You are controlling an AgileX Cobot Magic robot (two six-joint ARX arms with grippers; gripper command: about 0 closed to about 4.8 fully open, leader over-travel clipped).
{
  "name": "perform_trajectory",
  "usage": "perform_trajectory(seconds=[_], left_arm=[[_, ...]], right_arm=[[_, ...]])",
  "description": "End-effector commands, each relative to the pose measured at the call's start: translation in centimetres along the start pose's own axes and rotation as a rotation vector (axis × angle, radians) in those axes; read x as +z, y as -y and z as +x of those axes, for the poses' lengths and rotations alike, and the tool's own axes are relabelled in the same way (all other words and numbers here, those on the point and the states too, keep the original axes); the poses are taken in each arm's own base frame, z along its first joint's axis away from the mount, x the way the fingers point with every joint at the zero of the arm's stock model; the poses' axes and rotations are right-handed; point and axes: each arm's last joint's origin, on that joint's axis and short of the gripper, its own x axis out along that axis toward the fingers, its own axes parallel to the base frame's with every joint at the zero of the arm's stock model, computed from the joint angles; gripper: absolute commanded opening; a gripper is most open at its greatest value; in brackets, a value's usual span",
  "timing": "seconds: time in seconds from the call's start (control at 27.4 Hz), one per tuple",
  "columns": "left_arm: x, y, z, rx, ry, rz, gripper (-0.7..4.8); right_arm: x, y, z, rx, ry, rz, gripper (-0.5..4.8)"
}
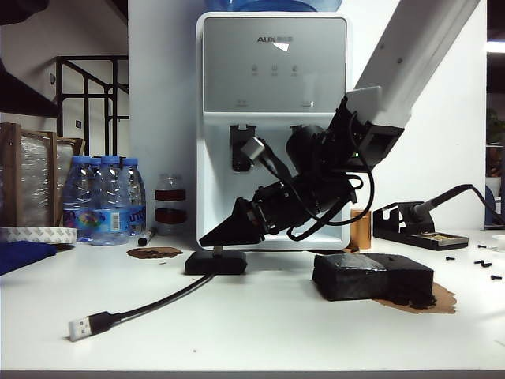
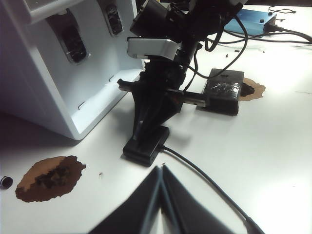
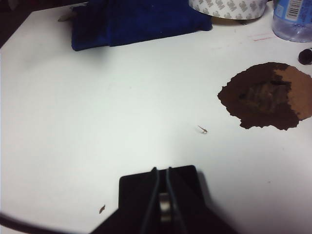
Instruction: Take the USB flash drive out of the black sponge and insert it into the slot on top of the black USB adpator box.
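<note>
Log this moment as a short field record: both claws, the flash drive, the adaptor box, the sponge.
right claw: shut on the USB flash drive, tips down over the black USB adpator box
left claw: shut, holding nothing, raised back from the box
flash drive: pinched between the right claw's fingers, above the box's top
slot: hidden by the claw; insertion cannot be confirmed
adaptor box cable: trails toward the table's front, plug free
black sponge: on the table, right of the box

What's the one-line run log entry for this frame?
right gripper: shut on USB flash drive, over black USB adpator box | left gripper: shut, idle, back from box | black sponge: drive out | insertion: not confirmed
</note>
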Motion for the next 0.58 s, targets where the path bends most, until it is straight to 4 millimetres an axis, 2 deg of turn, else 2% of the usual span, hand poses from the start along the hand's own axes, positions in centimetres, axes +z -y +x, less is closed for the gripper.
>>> perform_trajectory(seconds=[0.04, 0.58], left_arm=[[0.07, -0.07, -0.07, 0.003, 0.006, 0.008, -0.05], [0.0, -0.02, -0.07, 0.003, 0.0, 0.001, -0.05]], right_arm=[[-1.03, 0.87, -1.47, -0.087, -0.091, 0.0, -0.04], [-1.29, 0.25, -1.13, -0.059, -0.144, 0.025, -0.04]])
